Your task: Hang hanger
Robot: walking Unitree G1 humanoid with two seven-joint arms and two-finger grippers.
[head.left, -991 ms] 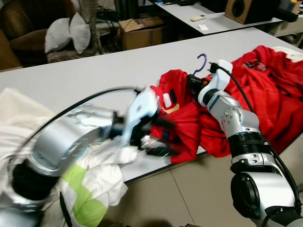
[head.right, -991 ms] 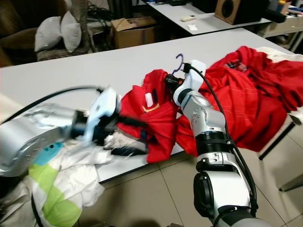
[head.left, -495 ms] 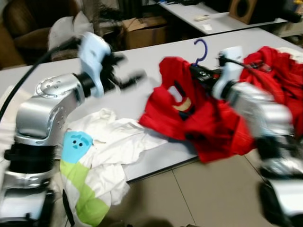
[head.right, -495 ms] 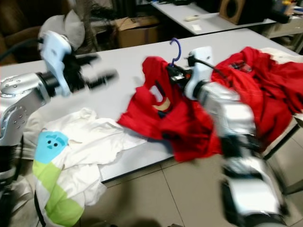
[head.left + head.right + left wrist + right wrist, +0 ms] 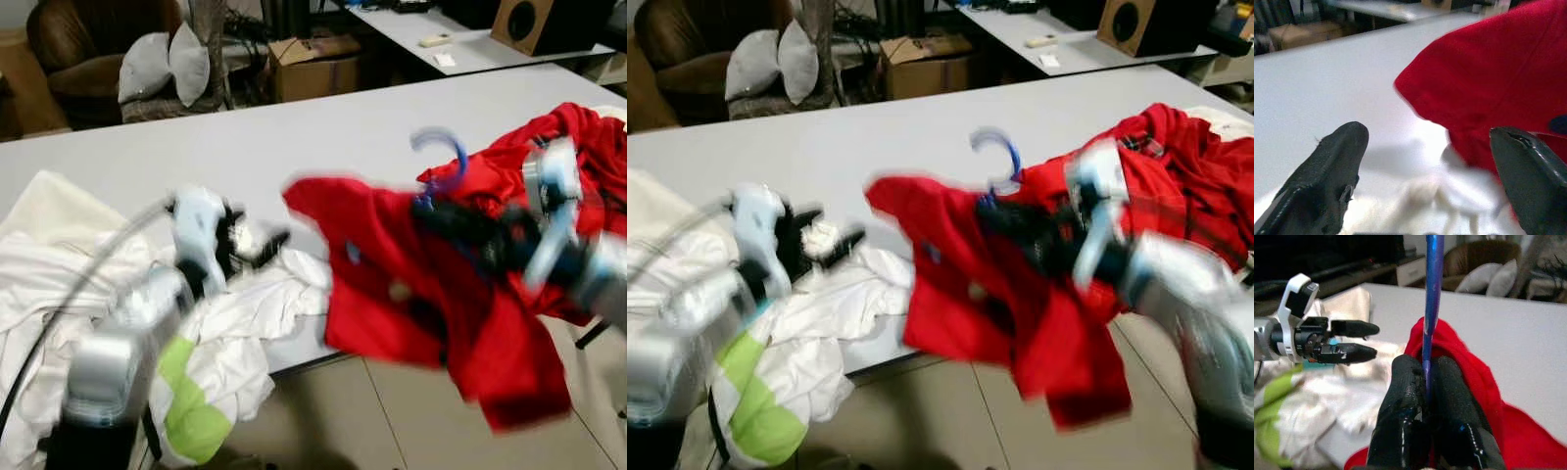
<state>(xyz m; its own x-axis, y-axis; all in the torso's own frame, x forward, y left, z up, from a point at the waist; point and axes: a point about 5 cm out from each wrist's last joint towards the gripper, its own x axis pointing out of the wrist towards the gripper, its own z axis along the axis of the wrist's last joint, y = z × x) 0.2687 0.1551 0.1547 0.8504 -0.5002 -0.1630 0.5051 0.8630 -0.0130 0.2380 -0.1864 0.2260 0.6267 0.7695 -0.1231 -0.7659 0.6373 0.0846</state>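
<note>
Hanger — pinched between right gripper fingers, upright.

A long grey table carries a heap of white laundry with a lime-green patch at its near left edge and a pile of red clothes at right. Beyond stand a cardboard box, grey cushions, a brown armchair and a speaker

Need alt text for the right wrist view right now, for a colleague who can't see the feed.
The right tool is shut on the blue hanger, with a red shirt draped below it. Beyond, the left tool hovers open over white clothes on the grey table.
</note>
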